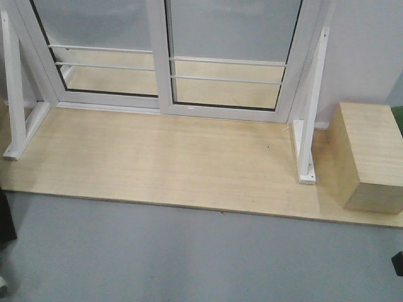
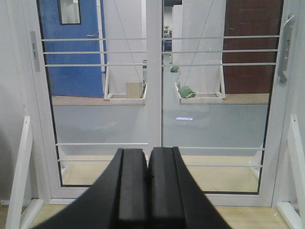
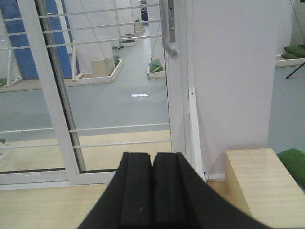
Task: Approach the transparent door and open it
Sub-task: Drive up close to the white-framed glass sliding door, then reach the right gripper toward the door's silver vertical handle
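A pale wooden box (image 1: 368,157) sits at the right edge of the plywood platform (image 1: 170,163), just beside a white triangular brace (image 1: 310,119); grey floor (image 1: 189,258) lies in front.

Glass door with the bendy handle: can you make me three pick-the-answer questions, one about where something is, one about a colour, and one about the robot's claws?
1. Where is the curved handle on the transparent door?
A. on its right edge
B. on its bottom bar
C. on the middle post

2. What colour is the door's frame?
A. green
B. white
C. orange

3. How are the left gripper and right gripper?
A. both wide open
B. one clamped on the handle
C. both shut, holding nothing

Answers:
1 A: the left wrist view shows it high on the right edge.
2 B: the frame looks white in every view.
3 C: each pair of fingers is pressed together with nothing between.
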`<state>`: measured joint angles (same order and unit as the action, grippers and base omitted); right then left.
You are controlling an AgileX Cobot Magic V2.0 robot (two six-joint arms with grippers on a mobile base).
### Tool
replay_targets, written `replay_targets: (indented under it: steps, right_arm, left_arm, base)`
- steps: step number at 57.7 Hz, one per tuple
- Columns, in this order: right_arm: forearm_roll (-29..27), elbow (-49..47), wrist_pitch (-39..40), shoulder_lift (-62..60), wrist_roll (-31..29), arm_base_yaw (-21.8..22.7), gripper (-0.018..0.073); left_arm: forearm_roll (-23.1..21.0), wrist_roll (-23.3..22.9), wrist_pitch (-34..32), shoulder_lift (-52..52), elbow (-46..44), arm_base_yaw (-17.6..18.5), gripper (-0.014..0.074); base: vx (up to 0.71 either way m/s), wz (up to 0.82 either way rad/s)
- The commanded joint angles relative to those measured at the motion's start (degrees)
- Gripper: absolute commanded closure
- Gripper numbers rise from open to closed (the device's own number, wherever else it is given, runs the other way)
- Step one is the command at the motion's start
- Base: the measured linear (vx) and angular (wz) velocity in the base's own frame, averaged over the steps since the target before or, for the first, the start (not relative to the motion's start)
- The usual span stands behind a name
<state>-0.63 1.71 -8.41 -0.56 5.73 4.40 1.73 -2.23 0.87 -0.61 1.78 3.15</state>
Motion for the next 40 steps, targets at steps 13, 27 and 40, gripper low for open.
replay_targets:
  steps: [13, 27, 40]
  right_arm:
    - [0.21, 0.23, 4.65, -0.92, -0.43, 0.27, 0.0565]
    - [0.21, 0.23, 4.65, -0.92, -0.43, 0.27, 0.0565]
    - [0.21, 0.23, 4.65, -0.92, -0.43, 0.27, 0.0565]
  left_arm:
    - [-0.16, -0.13, -4.55, -0.26, 0.88, 0.32, 0.0602]
    - [-0.16, -0.13, -4.55, -0.26, 0.88, 0.32, 0.0602]
    - [-0.16, -0.13, -4.55, -0.26, 0.88, 0.32, 0.0602]
  base:
    - [0.55, -0.11]
    - [0.52, -0.13]
    - [0.49, -0.13]
